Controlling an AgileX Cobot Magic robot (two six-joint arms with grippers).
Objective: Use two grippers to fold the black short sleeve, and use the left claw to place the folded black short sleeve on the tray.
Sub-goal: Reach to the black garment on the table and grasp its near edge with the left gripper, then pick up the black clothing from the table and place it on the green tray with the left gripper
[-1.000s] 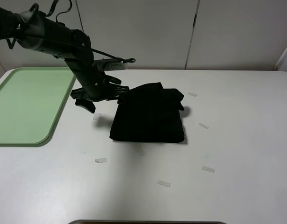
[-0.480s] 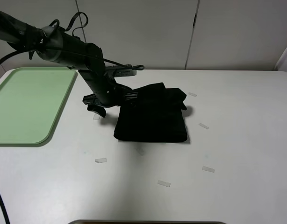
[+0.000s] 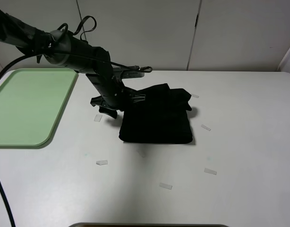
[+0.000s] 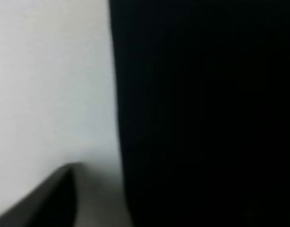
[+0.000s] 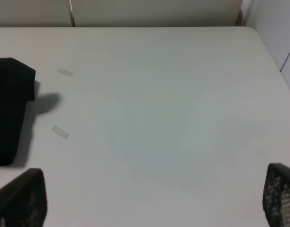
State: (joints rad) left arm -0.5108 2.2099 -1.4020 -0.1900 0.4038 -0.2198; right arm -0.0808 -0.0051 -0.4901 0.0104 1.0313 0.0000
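Centrally on the white table point(image 3: 239, 156) lies the black short sleeve point(image 3: 157, 116), already folded into a compact block. The left claw point(image 3: 117, 101) meets its edge at nine o'clock; its jaws do not yet grip cloth, fabric filling the right of the wrist view. A good pickup should take all layers deep between the jaws before lifting toward the tray point(image 3: 27, 106), at nine o'clock. The right claw point(image 5: 149, 208) stands open, well apart.
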